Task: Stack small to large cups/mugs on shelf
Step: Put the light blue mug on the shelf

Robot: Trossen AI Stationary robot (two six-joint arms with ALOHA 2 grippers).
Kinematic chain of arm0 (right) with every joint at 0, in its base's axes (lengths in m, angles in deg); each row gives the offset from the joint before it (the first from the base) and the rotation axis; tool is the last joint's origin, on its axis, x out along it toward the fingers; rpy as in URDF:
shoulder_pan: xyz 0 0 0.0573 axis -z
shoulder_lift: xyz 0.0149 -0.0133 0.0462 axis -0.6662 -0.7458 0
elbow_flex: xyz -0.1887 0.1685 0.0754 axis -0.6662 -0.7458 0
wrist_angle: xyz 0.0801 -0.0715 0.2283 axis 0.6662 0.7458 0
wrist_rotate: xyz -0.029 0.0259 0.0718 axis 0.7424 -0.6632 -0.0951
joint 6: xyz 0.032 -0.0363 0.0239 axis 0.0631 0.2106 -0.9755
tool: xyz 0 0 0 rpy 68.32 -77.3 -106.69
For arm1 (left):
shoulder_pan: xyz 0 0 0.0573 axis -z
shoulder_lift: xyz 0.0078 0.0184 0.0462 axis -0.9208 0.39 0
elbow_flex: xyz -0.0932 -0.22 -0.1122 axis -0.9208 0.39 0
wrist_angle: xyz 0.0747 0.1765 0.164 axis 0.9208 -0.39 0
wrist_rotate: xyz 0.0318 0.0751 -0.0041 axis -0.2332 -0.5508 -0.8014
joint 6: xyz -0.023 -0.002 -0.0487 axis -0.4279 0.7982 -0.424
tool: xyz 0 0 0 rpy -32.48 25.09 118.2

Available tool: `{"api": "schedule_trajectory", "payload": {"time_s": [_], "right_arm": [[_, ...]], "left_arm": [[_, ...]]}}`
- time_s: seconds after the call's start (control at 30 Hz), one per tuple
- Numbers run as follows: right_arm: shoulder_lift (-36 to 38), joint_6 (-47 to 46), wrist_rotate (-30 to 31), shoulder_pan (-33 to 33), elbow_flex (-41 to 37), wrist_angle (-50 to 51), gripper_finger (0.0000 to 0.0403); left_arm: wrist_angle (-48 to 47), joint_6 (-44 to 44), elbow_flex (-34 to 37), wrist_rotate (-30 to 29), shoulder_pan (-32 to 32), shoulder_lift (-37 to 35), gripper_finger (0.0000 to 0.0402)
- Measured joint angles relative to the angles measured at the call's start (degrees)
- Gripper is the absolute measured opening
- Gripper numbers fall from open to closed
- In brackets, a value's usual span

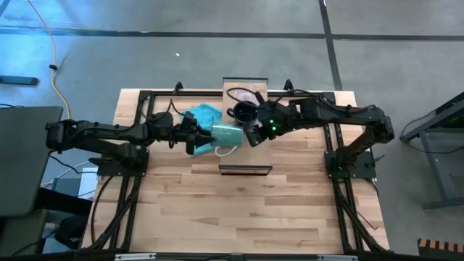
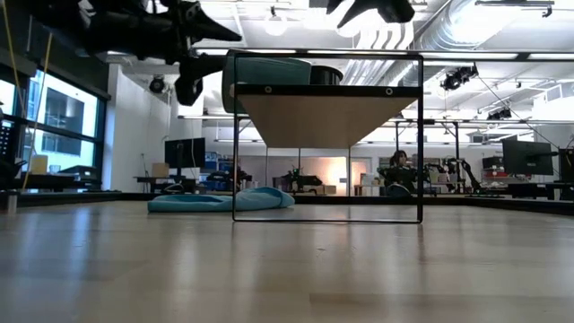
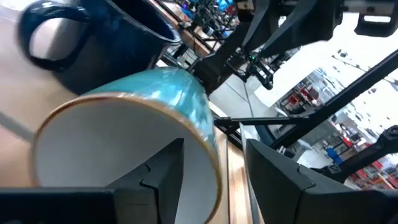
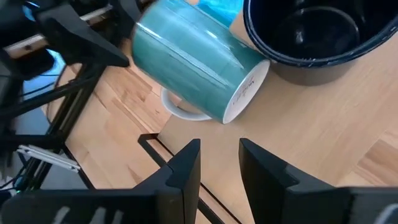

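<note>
A mug, teal outside and white inside (image 1: 226, 135), lies on its side over the left edge of the light-wood shelf (image 1: 245, 156), its mouth toward the table's left. My left gripper (image 1: 206, 138) is part open around its rim. A black mug (image 1: 243, 114) stands upright on the shelf just behind it. A clear glass cup (image 1: 241, 96) stands farther back. My right gripper (image 4: 214, 165) is open and empty above the shelf, just off the teal mug's base (image 4: 245, 93). My left gripper is open around the teal mug's rim wall (image 3: 208, 168), with one finger (image 3: 155, 180) inside the white hollow and one (image 3: 280, 180) outside. The fingers come level from the table's left. The mug lies sideways at shelf-top height with its handle (image 4: 183, 109) toward the table's near side; whether it rests on the shelf I cannot tell.
A teal cloth (image 1: 203, 116) lies on the table left of the shelf, under my left arm. The shelf's near half (image 4: 298, 137) is bare wood. The shelf stands on thin dark legs (image 2: 235, 152) above the table.
</note>
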Motion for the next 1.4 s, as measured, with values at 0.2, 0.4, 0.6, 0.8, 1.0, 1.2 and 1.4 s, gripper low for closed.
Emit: {"api": "schedule_trajectory", "payload": {"time_s": [0.2, 0.4, 0.6, 0.8, 1.0, 1.2, 1.4], "right_arm": [[4.0, 0.4, 2.9, -0.2, 0.0, 0.2, 0.0101], [8.3, 0.4, 7.2, -1.3, 0.0, 0.8, 0.0101], [11.6, 0.4, 10.1, -1.7, 0.0, 3.1, 0.0101], [12.8, 0.6, 10.3, -1.7, 0.0, 4.5, 0.0101], [12.7, 0.8, 10.5, -1.7, 0.0, 5.6, 0.0101], [12.7, 1.8, 10.5, -1.7, 0.0, 5.6, 0.0101], [12.7, 1.9, 10.5, -1.7, 0.0, 6.8, 0.0101]], "left_arm": [[-1.3, 1.3, -2.7, 1.0, 0.0, 3.2, 0.0161], [-3.7, 2.7, -5.0, 0.7, 0.0, 3.8, 0.0134], [-7.7, 6.4, -8.1, 0.9, 0.2, 3.8, 0.0028], [-13.3, 12.3, -11.4, 0.6, 2.2, 3.8, 0.0022], [-18.2, 13.9, -13.7, 1.4, 3.2, 3.8, 0.0013], [-21.4, 14.0, -15.8, 2.2, 3.4, 3.8, 0.0008], [-25.9, 16.3, -19.5, 2.2, 5.5, 3.8, 0.0008]]}}
